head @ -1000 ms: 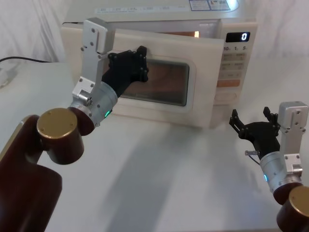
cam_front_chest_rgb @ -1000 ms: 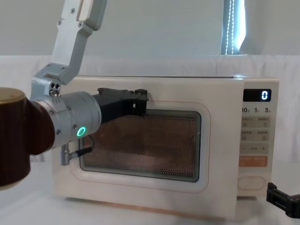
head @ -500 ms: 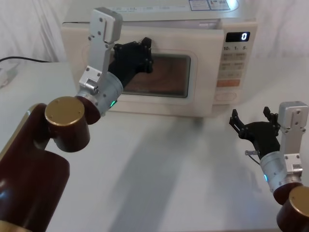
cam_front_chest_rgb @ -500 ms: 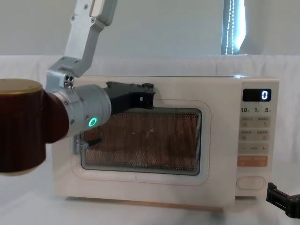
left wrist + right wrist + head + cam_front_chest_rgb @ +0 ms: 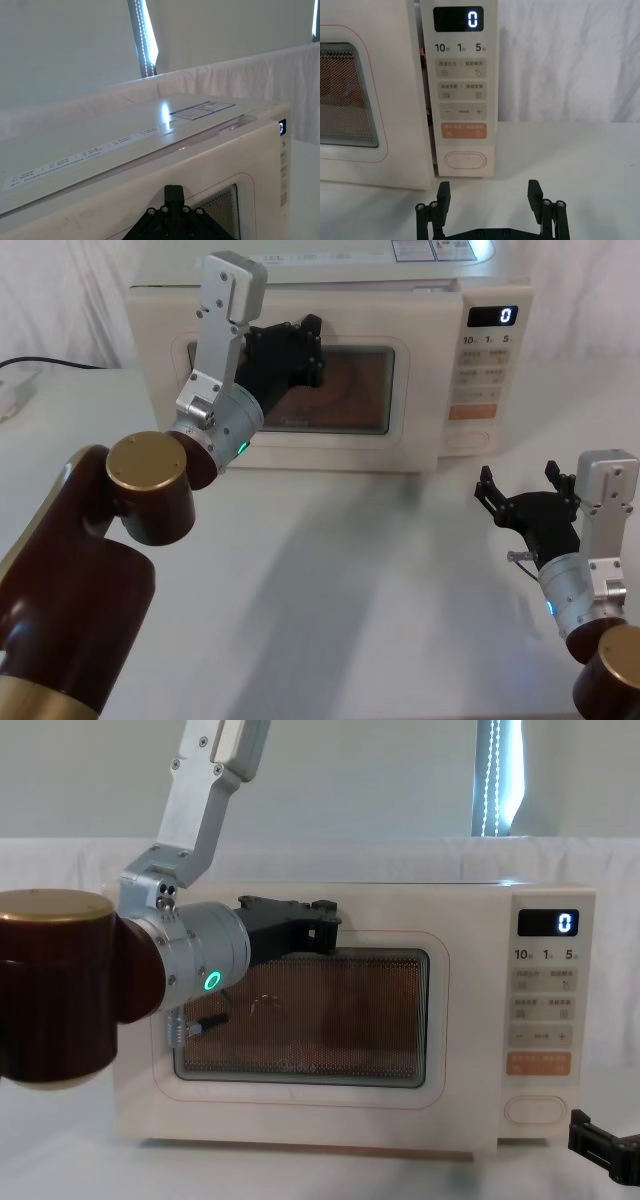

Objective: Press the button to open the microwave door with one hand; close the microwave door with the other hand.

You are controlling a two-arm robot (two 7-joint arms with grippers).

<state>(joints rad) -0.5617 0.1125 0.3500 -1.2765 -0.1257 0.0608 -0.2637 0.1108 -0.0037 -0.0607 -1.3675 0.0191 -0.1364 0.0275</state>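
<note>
The left gripper [image 5: 300,350] covers the upper left of the microwave door [image 5: 400,410] — whether its fingertips touch the panel or are parted cannot be told. The small keys [image 5: 484,365] look too tiny to read from the head. The right gripper [image 5: 605,1148] is cut off by the chest view's edge.

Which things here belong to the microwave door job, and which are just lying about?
Job:
microwave door, still slightly ajar
button
left gripper, against the door's upper edge
right gripper, open, on the table facing the button

Just there:
orange key
display
black cable
</note>
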